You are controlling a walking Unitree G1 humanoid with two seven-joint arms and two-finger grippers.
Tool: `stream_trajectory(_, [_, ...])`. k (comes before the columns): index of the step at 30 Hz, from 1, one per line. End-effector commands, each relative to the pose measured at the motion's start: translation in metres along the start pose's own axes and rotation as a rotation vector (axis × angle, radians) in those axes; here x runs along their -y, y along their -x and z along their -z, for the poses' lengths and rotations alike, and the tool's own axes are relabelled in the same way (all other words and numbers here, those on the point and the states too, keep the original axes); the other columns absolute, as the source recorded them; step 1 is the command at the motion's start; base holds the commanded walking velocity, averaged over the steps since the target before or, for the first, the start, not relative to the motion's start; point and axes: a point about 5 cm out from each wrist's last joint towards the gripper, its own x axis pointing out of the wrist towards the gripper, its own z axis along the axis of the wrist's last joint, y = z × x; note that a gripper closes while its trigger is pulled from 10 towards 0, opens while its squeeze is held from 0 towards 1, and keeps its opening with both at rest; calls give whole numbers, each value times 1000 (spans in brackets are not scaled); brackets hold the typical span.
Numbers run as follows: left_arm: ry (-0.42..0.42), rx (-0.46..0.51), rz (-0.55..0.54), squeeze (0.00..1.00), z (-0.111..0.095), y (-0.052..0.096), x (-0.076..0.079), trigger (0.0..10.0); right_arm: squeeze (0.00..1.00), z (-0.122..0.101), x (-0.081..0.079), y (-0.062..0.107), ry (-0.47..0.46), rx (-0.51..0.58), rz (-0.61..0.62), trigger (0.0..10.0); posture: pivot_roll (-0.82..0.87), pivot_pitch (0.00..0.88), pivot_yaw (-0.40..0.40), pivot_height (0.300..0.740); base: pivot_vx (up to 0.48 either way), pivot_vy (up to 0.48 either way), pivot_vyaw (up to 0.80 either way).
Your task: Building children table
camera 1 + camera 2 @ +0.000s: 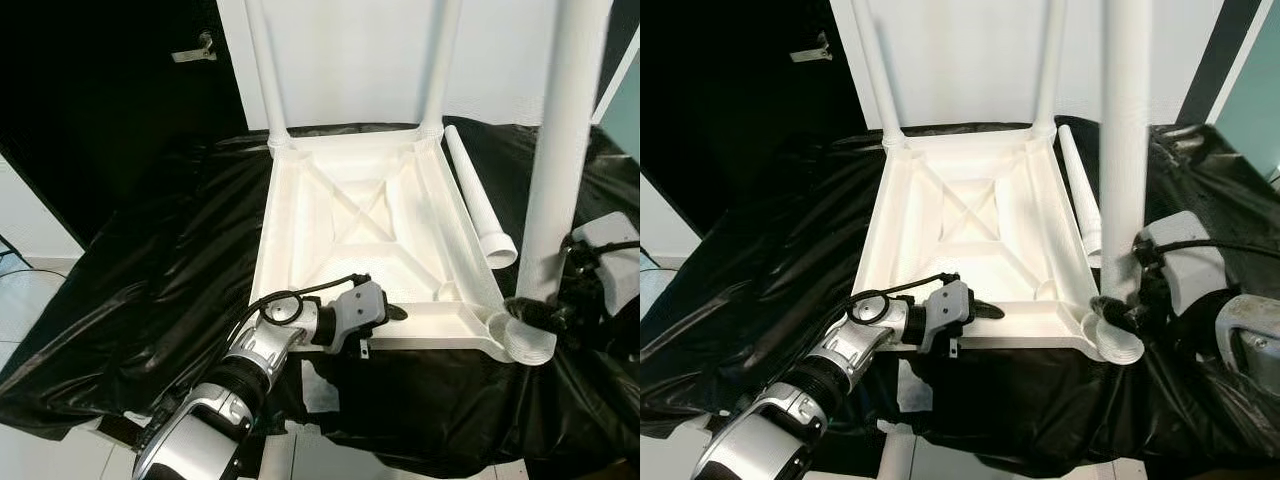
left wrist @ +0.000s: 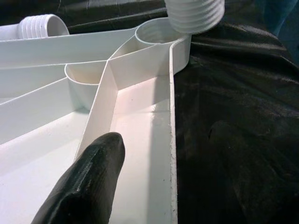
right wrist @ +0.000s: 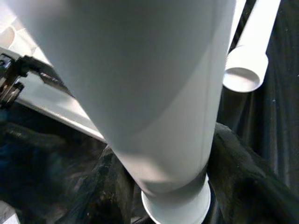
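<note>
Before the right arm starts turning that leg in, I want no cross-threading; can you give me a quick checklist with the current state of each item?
1. Right gripper shut on the upright leg: ok.
2. Threaded end over the near right corner socket: no, off to its near side, not yet in.
3. Leg plumb: cannot tell.
4. Left gripper on the tabletop's near edge, steadying it: ok.
5. Both far legs standing in their sockets: ok.
6. Spare leg lying beside the tabletop, apart from the work: ok.

Upright table legs (image 1: 566, 140) cut off above
</note>
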Motion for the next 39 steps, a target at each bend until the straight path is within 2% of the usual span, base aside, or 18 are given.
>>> stream_trajectory(1, [101, -128, -34, 0, 33, 8, 10, 10000, 0, 34, -17, -15, -104, -198, -138, 10000, -233, 47, 48, 740, 0, 0, 0])
stream_trajectory(4, [102, -132, -29, 0, 34, 9, 11, 10000, 0, 36, -15, -21, -154, -168, -86, 10000, -241, 49, 58, 740, 0, 0, 0])
stream_trajectory(7, [101, -134, -26, 0, 34, 9, 11, 10000, 0, 36, -14, -23, -164, -158, -70, 10000, -242, 49, 59, 740, 0, 0, 0])
stream_trajectory(8, [92, -132, -24, 0, 30, 7, 8, 10000, 0, 28, -12, -30, -141, -84, -22, 10000, -250, 48, 66, 740, 0, 0, 0])
stream_trajectory(11, [89, -130, -24, 0, 29, 6, 7, 10000, 0, 24, -10, -34, -140, -43, 14, 10000, -252, 47, 69, 740, 0, 0, 0])
stream_trajectory(13, [83, -129, -21, 0, 28, 4, 6, 10000, 0, 14, -6, -45, -189, 69, 108, 10000, -253, 45, 70, 740, 0, 0, 0])
stream_trajectory(17, [82, -128, -19, 0, 28, 5, 7, 10000, 0, 9, -9, -51, -220, 124, 123, 10000, -253, 45, 70, 740, 0, 0, 0])
stream_trajectory(23, [86, -134, -24, 0, 30, 8, 7, 10000, 0, 12, -23, -58, -238, 114, 74, 10000, -239, 44, 71, 740, 0, 0, 0])
stream_trajectory(25, [87, -134, -25, 0, 30, 8, 7, 10000, 0, 12, -24, -58, -235, 113, 73, 10000, -239, 44, 71, 740, 0, 0, 0])
stream_trajectory(27, [87, -135, -25, 0, 30, 8, 7, 10000, 0, 14, -25, -58, -202, 109, 74, 10000, -239, 45, 70, 740, 0, 0, 0])
stream_trajectory(29, [89, -135, -25, 0, 31, 9, 7, 10000, 0, 16, -27, -56, -115, 113, 85, 10000, -241, 47, 69, 740, 0, 0, 0])
stream_trajectory(30, [90, -134, -24, 0, 31, 9, 7, 10000, 0, 17, -29, -54, -111, 127, 77, 10000, -243, 48, 68, 740, 0, 0, 0])
stream_trajectory(36, [92, -133, -24, 0, 31, 8, 8, 10000, 0, 26, -35, -49, -149, 153, 74, 10000, -248, 48, 64, 740, 0, 0, 0])
stream_trajectory(39, [91, -131, -24, 0, 31, 7, 8, 10000, 0, 44, -36, -51, -212, 140, 116, 10000, -248, 48, 64, 740, 0, 0, 0])
